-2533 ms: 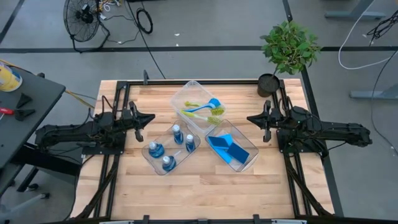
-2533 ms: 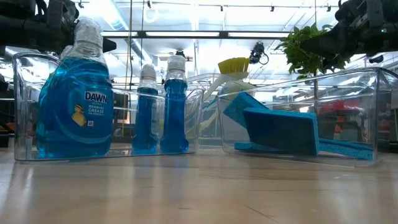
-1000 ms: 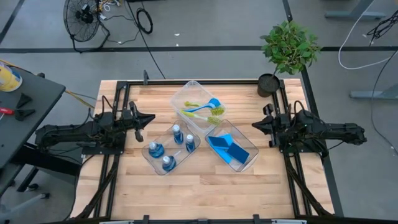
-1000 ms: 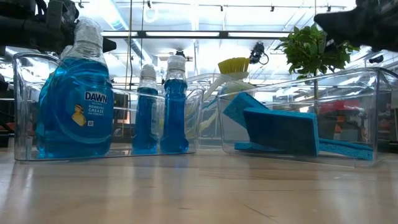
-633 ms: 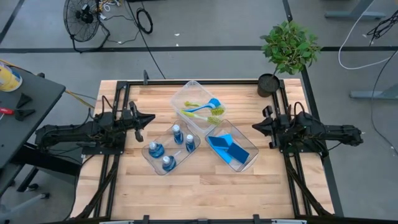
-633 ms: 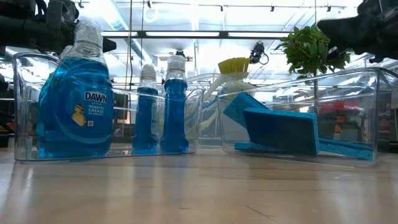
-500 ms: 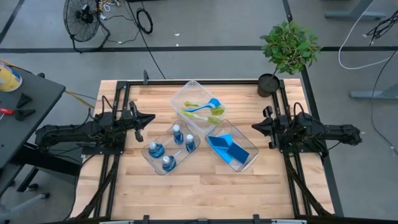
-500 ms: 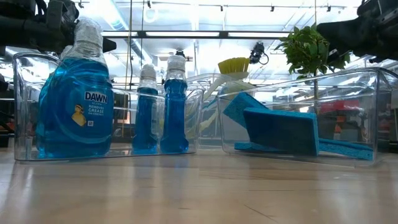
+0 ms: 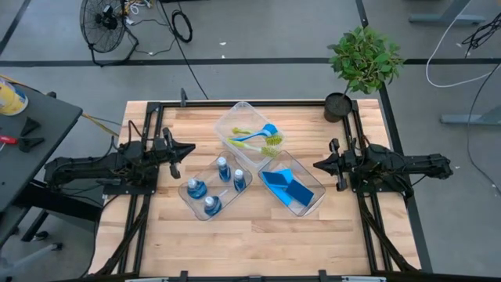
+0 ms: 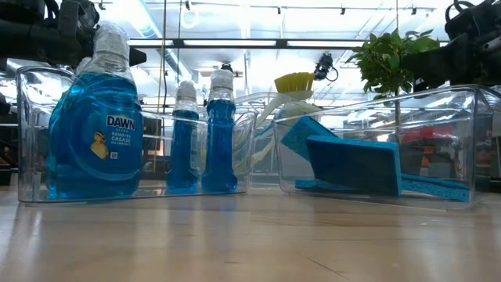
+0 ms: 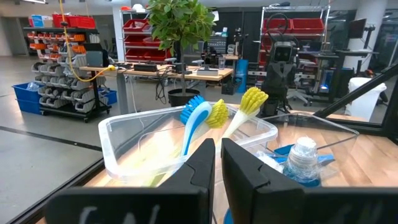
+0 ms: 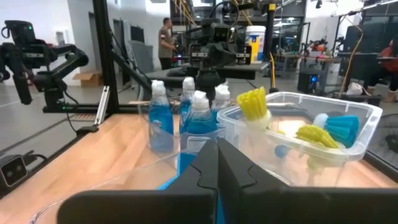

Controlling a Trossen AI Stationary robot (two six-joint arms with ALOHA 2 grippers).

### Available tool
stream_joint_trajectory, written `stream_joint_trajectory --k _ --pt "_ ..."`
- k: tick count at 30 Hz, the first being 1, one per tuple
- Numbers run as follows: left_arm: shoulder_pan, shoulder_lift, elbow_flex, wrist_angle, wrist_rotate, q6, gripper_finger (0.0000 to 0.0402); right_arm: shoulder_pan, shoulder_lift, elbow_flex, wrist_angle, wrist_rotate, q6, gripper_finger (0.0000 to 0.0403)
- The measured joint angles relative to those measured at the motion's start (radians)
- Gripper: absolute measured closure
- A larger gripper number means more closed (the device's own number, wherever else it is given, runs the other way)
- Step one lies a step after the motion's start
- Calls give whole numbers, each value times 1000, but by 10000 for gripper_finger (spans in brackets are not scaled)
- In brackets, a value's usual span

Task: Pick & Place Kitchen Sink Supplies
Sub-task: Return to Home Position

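1. Kitchen sink supplies all lie inside three clear bins on the wooden table [image 9: 258, 235]. The yellow-green and blue dish brushes [image 9: 254, 139] lie in the brush bin [image 9: 228, 120], which stands at the back middle of the table.
2. Four bottles of blue liquid [image 9: 195, 188] stand upright in the bottle bin [image 9: 230, 199], in front of the brush bin and to its left, just beside its front corner.
3. The blue sponges [image 9: 283, 186] are in the sponge bin [image 9: 304, 171], in front of the brush bin and to its right. One sponge leans tilted on the others.
4. The left gripper [image 9: 192, 147] hangs to the left of the brush bin, apart from it, near the left edge of the table. Its fingers show only a thin slit between them and hold nothing.
5. The right gripper [image 9: 315, 165] hangs to the right of the brush bin and a little to the front, near the sponge bin's wall but not touching it. Its fingers are pressed together and hold nothing.
6. Bare wood shows between each gripper and the bins, and a wide strip of it runs along the front edge of the table.
7. The potted plant [image 9: 364, 59] stands behind the brush bin and to its right, at the back corner of the table.
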Motion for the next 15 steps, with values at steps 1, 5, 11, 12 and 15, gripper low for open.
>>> stream_joint_trajectory --k 1,5,11,12,15 --pt "0 0 0 0 0 0 369 0 0 0 -3 0 0 403" --pt "0 0 0 0 0 0 369 0 0 0 -18 -1 -12 403" --pt "0 0 0 0 0 0 369 0 0 0 -23 35 -26 402" --pt "0 0 0 0 0 0 369 0 0 0 -23 37 -26 400" --pt "0 0 0 0 0 0 369 0 0 0 -23 29 -27 392"
